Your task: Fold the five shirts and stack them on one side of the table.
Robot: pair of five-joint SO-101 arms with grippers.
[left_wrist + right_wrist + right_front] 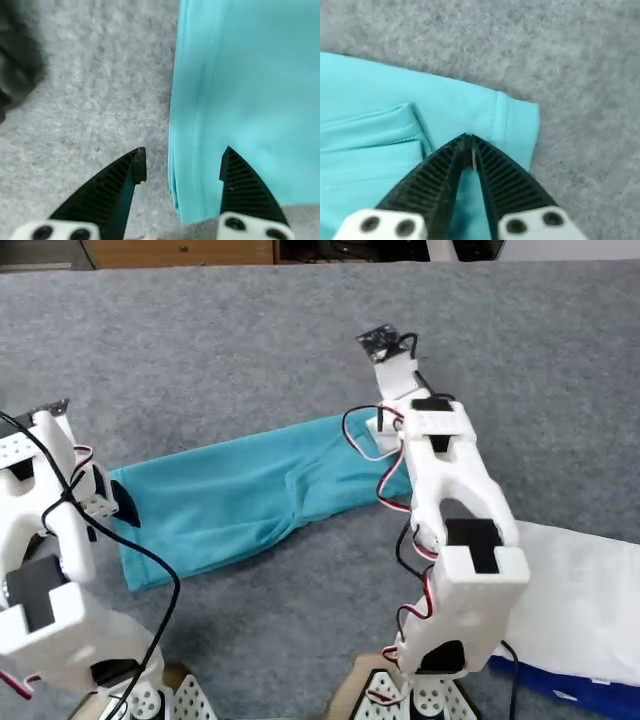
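A teal shirt (250, 495), folded into a long strip, lies slantwise across the grey table (200, 360). My left gripper (182, 161) is open low over the strip's near-left end, one finger on the bare cloth of the table and the other over the teal shirt (250, 90), straddling its layered edge. In the high view its black finger (125, 502) sits at that end. My right gripper (468, 142) is shut, its tips together just above the far-right end of the teal shirt (380, 100), near a hemmed corner. No fabric looks lifted there.
A white shirt (580, 600) lies spread at the right edge, with a blue garment (575, 692) showing beneath its near side. The right arm (450, 500) stretches over the table's middle. Wooden furniture (180, 252) stands beyond the far edge.
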